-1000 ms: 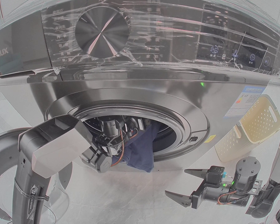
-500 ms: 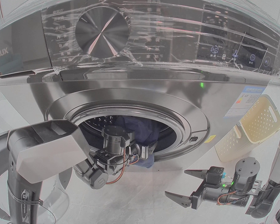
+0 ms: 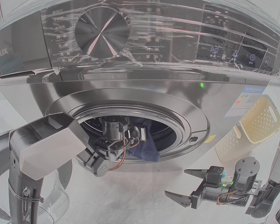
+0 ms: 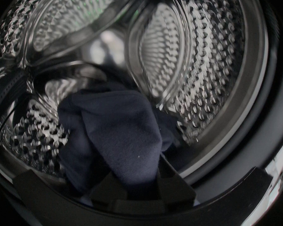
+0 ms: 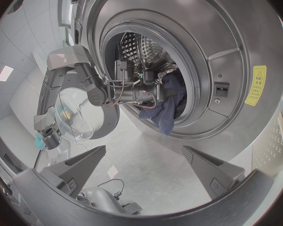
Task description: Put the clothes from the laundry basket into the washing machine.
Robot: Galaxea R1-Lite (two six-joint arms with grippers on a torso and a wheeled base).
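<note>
A dark navy garment (image 3: 150, 145) lies partly inside the washing machine drum (image 4: 191, 63), and a fold of it hangs over the lower lip of the door opening (image 5: 165, 116). My left gripper (image 3: 140, 135) sits in the opening, shut on the garment (image 4: 122, 132), with cloth bunched between its fingers (image 4: 176, 185). My right gripper (image 3: 176, 183) hangs open low over the floor in front of the machine, holding nothing. Its two fingers (image 5: 91, 157) are spread wide. The pale yellow laundry basket (image 3: 259, 125) stands upright at the machine's right.
The round glass door (image 5: 80, 116) is swung open to the left, beside my left arm. Light tiled floor (image 3: 137, 193) lies in front of the machine. The control panel with a large dial (image 3: 101, 31) is above the opening.
My left gripper dipped to the lip of the opening, then rose back into it with the garment. Less cloth hangs out than a second ago. The right arm has not moved.
</note>
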